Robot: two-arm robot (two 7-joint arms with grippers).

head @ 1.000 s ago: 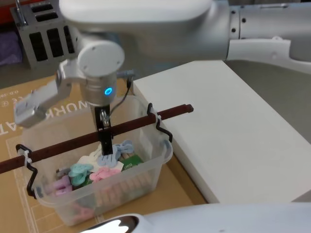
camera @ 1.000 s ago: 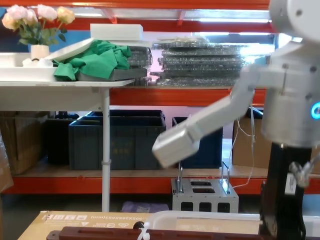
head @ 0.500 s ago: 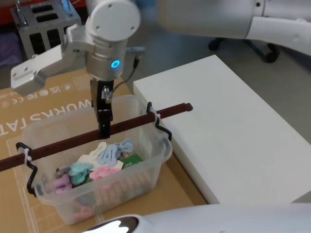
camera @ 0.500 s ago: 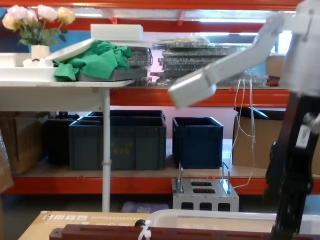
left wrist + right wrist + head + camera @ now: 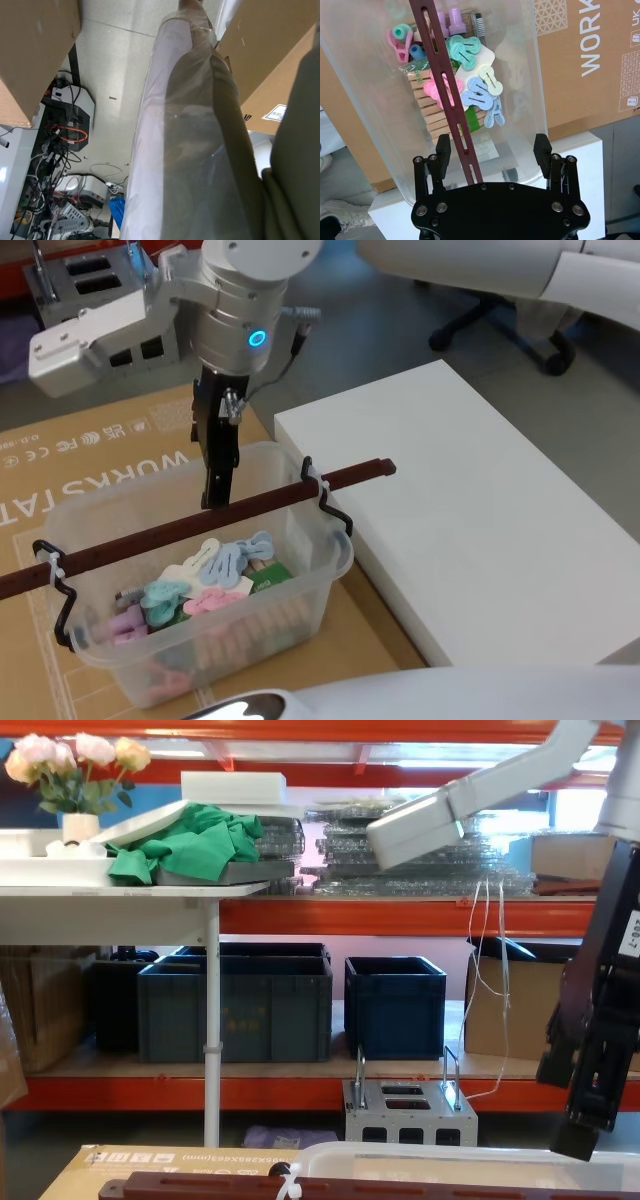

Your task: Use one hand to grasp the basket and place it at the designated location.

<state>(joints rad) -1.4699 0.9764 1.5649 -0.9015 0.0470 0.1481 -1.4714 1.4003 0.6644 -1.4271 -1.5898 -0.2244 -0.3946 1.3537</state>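
At the right edge we see the right gripper, black and tilted, its tip hanging over the far rim of the basket. It seems clear of the rim, though from this low angle we cannot be sure. The basket's dark reddish-brown handle runs along the bottom edge, with a white zip tie fastened around it. A white arm link slants across the top. Behind, dark blue crates sit on an orange rack, and a white table carries a green cloth and flowers.
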